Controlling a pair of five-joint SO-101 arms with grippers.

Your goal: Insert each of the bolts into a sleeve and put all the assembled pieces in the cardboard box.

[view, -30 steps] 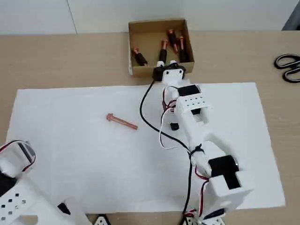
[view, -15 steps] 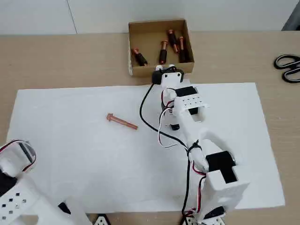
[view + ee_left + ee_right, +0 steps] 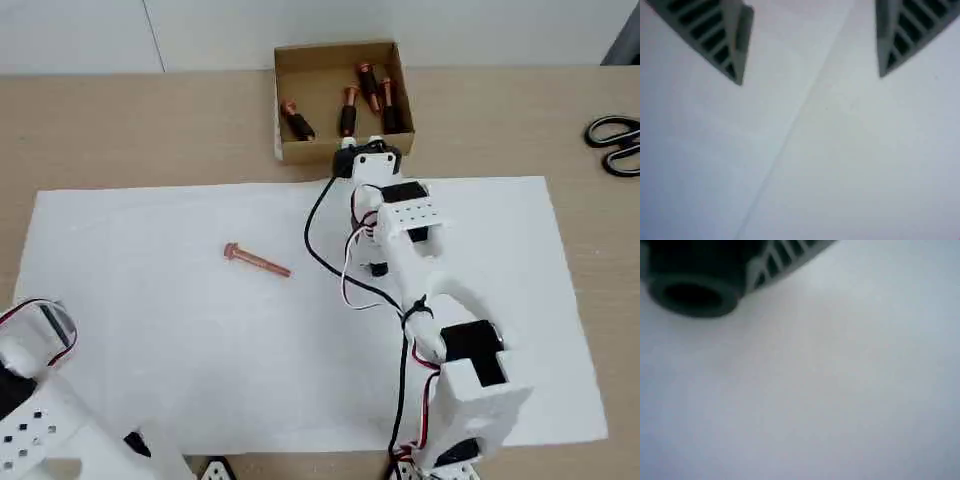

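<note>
Over the white paper (image 3: 150, 330), left gripper (image 3: 810, 75) spread apart; right gripper (image 3: 747, 277) clamped on black sleeve (image 3: 692, 290); copper bolt (image 3: 257, 261) loose; assembled pieces (image 3: 347, 112) in cardboard box (image 3: 280, 110).

Looking down past the left claw (image 3: 809, 77) onto a white sheet (image 3: 875, 170). Spread wide apart, with bare paper filling the gap between. Grey, wedge-shaped fingers (image 3: 732, 45), tapering to points and ribbed with dark slots along their faces. Poised over the sheet; whether touching it or just clear of it, impossible to tell. Across the paper, starting between the two fingertips and slanting away from them, a faint straight crease (image 3: 782, 150). Slightly greyer to one side of that fold, paler to the other.
</note>
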